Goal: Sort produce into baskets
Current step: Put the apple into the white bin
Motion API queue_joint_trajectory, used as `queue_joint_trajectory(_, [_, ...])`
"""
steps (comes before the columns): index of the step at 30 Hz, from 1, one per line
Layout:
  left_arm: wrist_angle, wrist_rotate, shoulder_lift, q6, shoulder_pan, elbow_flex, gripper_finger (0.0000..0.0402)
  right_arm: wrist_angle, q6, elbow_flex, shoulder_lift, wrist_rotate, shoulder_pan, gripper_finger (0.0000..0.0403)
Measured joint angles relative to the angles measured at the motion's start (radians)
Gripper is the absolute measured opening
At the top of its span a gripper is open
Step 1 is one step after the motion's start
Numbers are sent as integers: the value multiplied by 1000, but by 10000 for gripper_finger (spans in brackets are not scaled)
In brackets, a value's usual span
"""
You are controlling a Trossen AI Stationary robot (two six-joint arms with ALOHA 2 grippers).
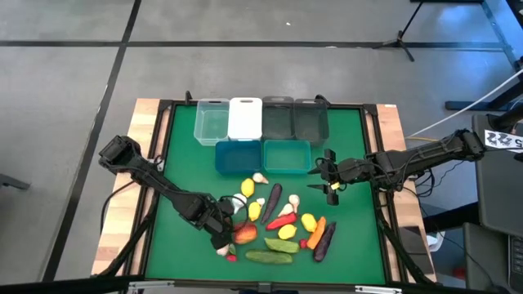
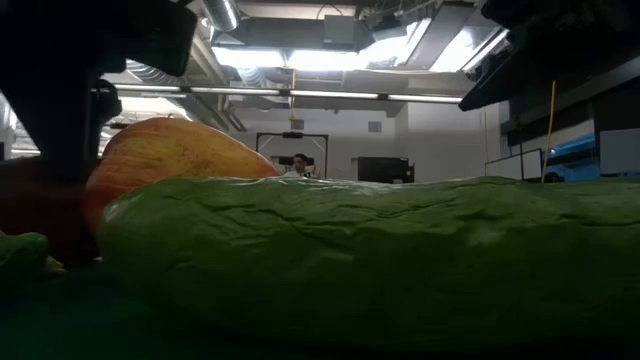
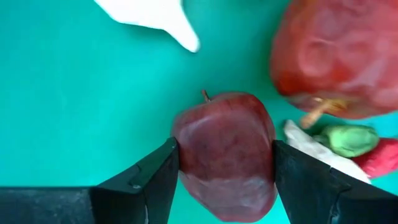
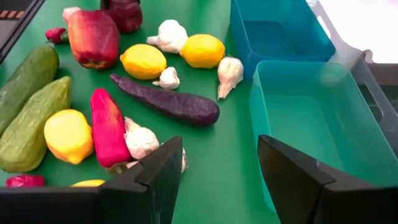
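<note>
Left claw [image 3: 224, 171] clamps dark red apple [image 3: 225, 158] at pile's 8 o'clock; right claw [image 4: 217, 180] hangs open beside teal bin [image 4: 323, 124].

No readable text is showing on the produce or the baskets. A white tag [image 1: 500, 140] is bearing dark marks too small to read.

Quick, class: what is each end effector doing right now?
Left end effector: closing around a dark red apple, fingers at its sides.
Right end effector: open, empty.
</note>
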Motion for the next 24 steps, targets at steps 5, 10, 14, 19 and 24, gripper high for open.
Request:
queue_joint_trajectory(5, [-35,-19,-6,37,21,1,228,1,0,0,0,0,0,209])
queue_joint_trajectory(10, [-60,-56,-63,70,50,1,228,2,0,0,0,2,0,209])
queue_joint_trajectory(14, [-99,-136,-155,94,84,1,228,3,0,0,0,21,0,209])
queue_joint_trajectory(19, [-134,-246,-280,145,141,1,228,4,0,0,0,28,0,209])
queue_joint_trajectory(24, [-131,-374,-384,255,234,2,228,4,0,0,0,29,0,209])
